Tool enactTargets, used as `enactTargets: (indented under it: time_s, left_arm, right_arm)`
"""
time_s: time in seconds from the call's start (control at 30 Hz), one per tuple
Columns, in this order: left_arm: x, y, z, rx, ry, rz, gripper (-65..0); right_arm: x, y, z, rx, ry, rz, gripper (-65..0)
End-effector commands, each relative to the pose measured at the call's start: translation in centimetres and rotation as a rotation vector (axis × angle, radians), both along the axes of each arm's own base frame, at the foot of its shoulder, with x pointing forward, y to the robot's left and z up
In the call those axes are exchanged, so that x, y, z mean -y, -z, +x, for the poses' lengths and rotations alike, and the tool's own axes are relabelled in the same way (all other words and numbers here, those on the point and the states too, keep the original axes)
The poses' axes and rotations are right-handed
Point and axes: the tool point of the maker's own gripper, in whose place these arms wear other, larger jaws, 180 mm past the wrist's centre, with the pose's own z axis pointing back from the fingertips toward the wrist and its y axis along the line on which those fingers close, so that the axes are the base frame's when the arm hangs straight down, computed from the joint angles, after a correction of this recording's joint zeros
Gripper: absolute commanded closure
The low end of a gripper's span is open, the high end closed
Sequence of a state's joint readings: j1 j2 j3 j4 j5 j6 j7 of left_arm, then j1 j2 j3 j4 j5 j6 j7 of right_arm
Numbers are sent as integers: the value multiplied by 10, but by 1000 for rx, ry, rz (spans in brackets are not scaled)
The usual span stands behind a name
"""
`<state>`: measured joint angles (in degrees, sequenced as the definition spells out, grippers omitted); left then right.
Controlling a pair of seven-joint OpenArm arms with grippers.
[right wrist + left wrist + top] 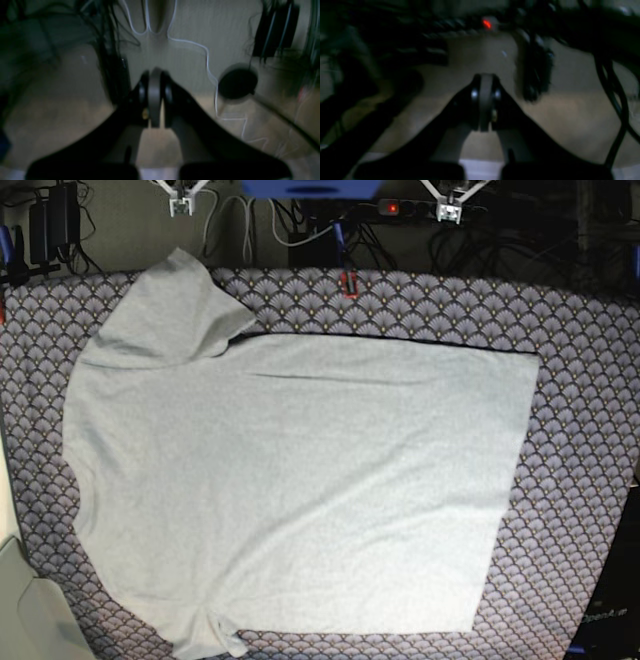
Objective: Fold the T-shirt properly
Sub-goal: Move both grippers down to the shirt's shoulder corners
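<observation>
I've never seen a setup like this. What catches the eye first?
A large light heather-grey T-shirt lies spread flat, plain side up, covering most of the purple-grey fan-patterned tablecloth. One sleeve points to the far left corner. Both wrist views show shut black grippers over a cable-strewn floor.

Each wrist camera shows the same end-effector design. The left gripper (486,82) has two matte black, curved fingers flanking a grey central strip, with a silver fastener head on either side and one brass-coloured fitting lower down. The right gripper (155,77) is identically built: black fingers, grey central strip, dark round bosses and one brass-coloured fitting. Both views are dim and blurred.
</observation>
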<state>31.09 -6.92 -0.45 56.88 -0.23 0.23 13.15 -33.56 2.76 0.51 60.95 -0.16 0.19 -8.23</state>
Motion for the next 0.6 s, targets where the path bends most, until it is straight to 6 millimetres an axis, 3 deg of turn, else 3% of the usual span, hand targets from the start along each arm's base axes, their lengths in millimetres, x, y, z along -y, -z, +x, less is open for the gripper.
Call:
enactTargets:
  time_s: [0.0, 0.2, 0.37, 0.57]
  left_arm:
    - [4, -9, 4, 26, 7, -13, -3]
    - [5, -62, 21, 153, 49, -20, -3]
    - [-15, -116, 36, 279, 9, 22, -3]
    - [-22, -179, 58, 420, 12, 49, -3]
  right_arm:
    - [0, -9, 0, 27, -6, 1, 0]
    - [-2, -54, 10, 137, -24, -1, 0]
    - [0, -104, 22, 234, -49, -15, 0]
    - [14, -177, 61, 356, -49, -66, 0]
